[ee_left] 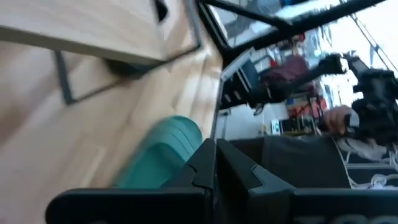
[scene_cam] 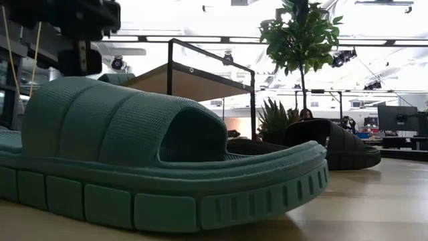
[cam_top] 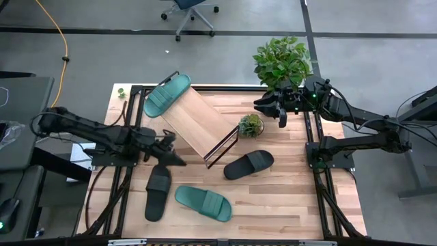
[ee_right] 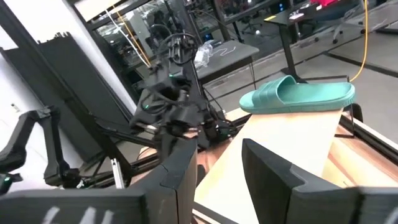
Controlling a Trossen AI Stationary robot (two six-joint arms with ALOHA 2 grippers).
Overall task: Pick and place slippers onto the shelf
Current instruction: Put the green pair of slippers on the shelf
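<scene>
in the low view the near teal-green foam slipper (scene_cam: 160,161) fills the frame and hides most of the tabletop (scene_cam: 374,201); the left arm shows only as a dark block cut off at the top edge. the slanted light-wood shelf in its black wire frame (cam_top: 198,121) carries one teal-green slipper (cam_top: 166,95) at its 11 o'clock end. at 6 o'clock of the shelf lie a black slipper (cam_top: 158,192) and another teal-green slipper (cam_top: 203,203); a second black slipper (cam_top: 249,164) lies at 4 o'clock. the left end effector (cam_top: 179,160), fingers together, hovers over the first black slipper's strap end. the right end effector (cam_top: 268,107), fingers apart, waits at 2 o'clock.
</scene>
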